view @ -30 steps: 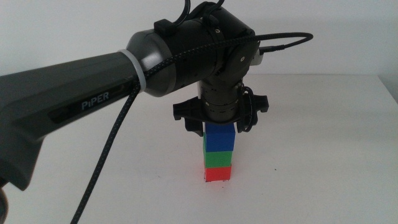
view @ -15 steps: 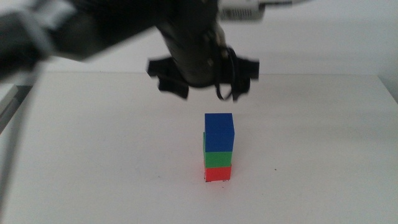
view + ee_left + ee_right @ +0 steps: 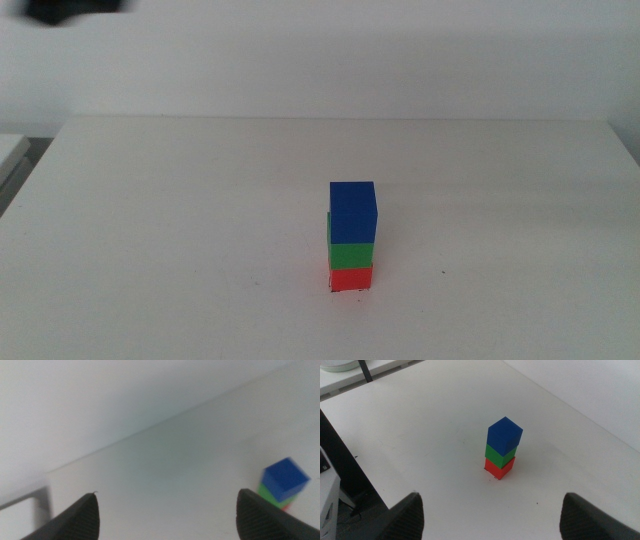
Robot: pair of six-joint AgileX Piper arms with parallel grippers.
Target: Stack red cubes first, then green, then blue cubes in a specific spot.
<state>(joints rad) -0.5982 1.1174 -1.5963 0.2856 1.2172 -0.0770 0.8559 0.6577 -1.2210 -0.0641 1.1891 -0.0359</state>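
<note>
A three-cube stack stands on the white table in the middle view: the red cube [image 3: 350, 278] at the bottom, the green cube [image 3: 351, 256] on it, the blue cube [image 3: 352, 210] on top, set slightly askew. The marked spot is covered by the red cube. My left gripper [image 3: 170, 520] is open and empty, raised high and away from the stack, which shows off to one side with the blue cube [image 3: 284, 479] on top. Only a dark blur of the left arm [image 3: 70, 8] shows in the middle view. My right gripper [image 3: 492, 520] is open, empty and far back from the stack [image 3: 503, 447].
A tiny black dot [image 3: 443, 272] lies on the table right of the stack. A pale object [image 3: 10, 155] sits off the table's left edge. The right wrist view shows the table's edge and a dark stand [image 3: 340, 455] beside it.
The left gripper, which stood right above the blue cube, has risen and pulled away to the upper left, almost out of the middle view. The stack stays in place.
</note>
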